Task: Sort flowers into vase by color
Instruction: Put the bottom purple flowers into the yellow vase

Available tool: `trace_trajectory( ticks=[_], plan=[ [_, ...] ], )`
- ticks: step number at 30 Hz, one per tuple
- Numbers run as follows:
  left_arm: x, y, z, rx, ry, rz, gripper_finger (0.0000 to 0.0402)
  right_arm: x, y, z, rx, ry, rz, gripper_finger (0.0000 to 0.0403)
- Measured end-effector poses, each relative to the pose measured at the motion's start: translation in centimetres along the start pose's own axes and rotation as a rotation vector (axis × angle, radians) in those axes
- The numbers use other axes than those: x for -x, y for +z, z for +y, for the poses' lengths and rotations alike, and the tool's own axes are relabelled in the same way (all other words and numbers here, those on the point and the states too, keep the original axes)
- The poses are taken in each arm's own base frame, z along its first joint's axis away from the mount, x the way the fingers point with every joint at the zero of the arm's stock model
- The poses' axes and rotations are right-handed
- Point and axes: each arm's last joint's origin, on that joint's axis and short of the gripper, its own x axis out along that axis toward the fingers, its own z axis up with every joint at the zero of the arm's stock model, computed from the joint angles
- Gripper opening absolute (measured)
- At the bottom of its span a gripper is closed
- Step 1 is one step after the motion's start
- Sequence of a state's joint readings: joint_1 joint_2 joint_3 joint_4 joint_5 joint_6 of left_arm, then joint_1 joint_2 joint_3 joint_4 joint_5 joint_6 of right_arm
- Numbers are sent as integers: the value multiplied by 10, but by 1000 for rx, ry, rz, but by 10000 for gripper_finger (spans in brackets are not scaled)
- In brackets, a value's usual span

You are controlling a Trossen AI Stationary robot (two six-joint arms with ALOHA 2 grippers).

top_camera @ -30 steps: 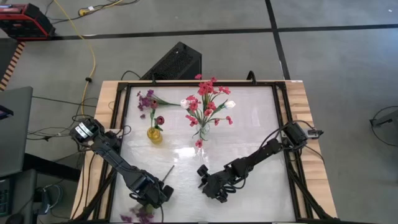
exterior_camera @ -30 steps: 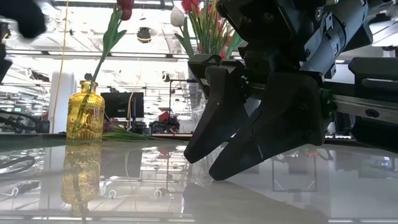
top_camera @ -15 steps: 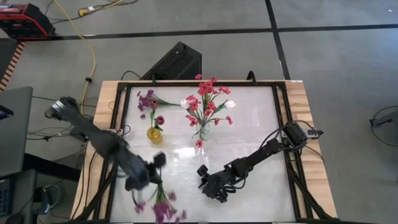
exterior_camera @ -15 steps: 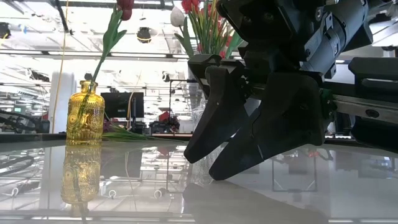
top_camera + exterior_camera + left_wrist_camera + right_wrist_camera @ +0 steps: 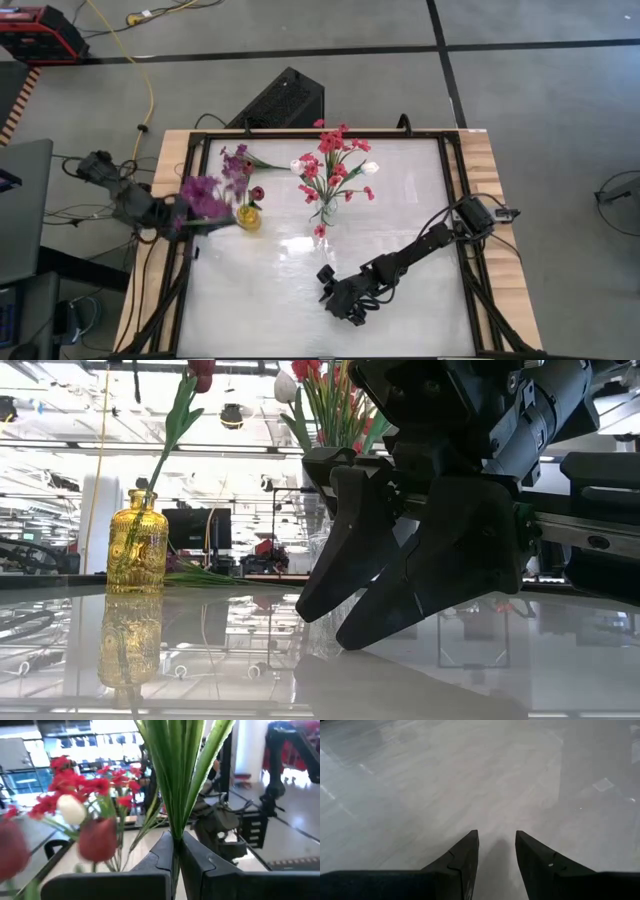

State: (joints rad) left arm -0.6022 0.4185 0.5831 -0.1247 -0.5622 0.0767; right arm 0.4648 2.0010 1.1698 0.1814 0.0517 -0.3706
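My left gripper (image 5: pixel 180 216) is up over the table's left edge, beside the yellow vase (image 5: pixel 248 216), and is shut on a purple sprig (image 5: pixel 203 193). The yellow vase (image 5: pixel 137 540) holds two dark maroon buds (image 5: pixel 257 193) by their stems. A clear vase (image 5: pixel 327 211) at mid-table holds red-pink clusters (image 5: pixel 335 160) and white buds (image 5: pixel 371 168). Another purple sprig (image 5: pixel 238 160) lies flat on the table behind the yellow vase. My right gripper (image 5: pixel 345 301) is open and low over the table's near middle (image 5: pixel 496 851). My left gripper pinches the purple sprig's green stems (image 5: pixel 172 827) between its two fingers (image 5: pixel 200 862). The fingers lie level, pointing toward the table's right, across the stems. The sprig is lifted clear and stands roughly upright, with its leaves and purple heads above the fingers.
A black frame (image 5: pixel 445 150) edges the glossy white table. The table's near half, left of my right gripper, is bare white surface (image 5: pixel 260 290). The red-pink flowers (image 5: pixel 75 782) stand between my two arms. A dark box (image 5: pixel 283 100) sits on the floor beyond the far edge.
My left gripper has gone from the table's near edge up and toward the far left, ending beside the yellow vase. It stayed shut on the purple sprig, which has been lifted clear of the near edge and now stands with its heads up.
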Motion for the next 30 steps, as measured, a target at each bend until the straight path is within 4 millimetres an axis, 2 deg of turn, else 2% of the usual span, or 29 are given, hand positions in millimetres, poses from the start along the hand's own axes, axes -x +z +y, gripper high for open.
trace_trajectory(
  ticks=[5,12,25,30],
  plan=[
    [16,-17,12,24,106,-48,0,0,0,0,0,0,0,159],
    [22,-37,20,28,335,-7,0,0,0,0,0,0,0,159],
    [17,-63,16,91,386,51,0,0,0,0,0,0,0,159],
    [18,-67,17,75,434,77,0,0,0,0,0,0,0,159]
  ],
)
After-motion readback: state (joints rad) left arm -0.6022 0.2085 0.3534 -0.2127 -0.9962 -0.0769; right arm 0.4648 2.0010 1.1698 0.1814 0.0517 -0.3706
